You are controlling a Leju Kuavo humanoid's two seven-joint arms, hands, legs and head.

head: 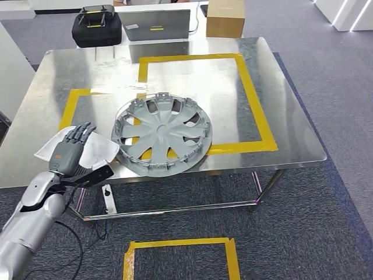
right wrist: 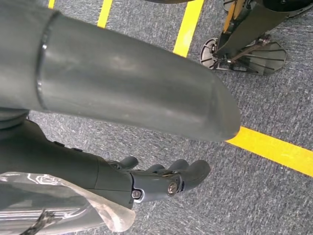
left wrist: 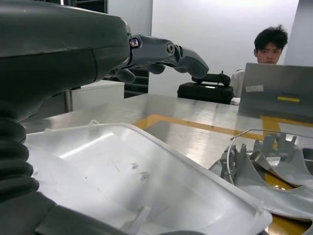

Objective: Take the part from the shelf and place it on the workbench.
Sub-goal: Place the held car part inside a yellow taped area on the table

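Note:
The part, a white shallow plastic panel (head: 99,149), lies on the front left corner of the metal workbench (head: 281,116). My left hand (head: 72,151) hovers over its near end. In the left wrist view the dark fingers (left wrist: 166,54) stretch out straight, well above the panel (left wrist: 140,181), and the thumb sits low at its near edge; nothing is pinched. My right hand (right wrist: 162,178) hangs over the carpet with its fingers loosely extended and holds nothing.
A grey wheel cover (head: 162,134) lies just right of the panel, touching or nearly touching it. Yellow tape frames mark the bench top. A black case (head: 97,26), a laptop (head: 154,24) and a cardboard box (head: 225,17) stand behind, where a person (left wrist: 271,46) sits.

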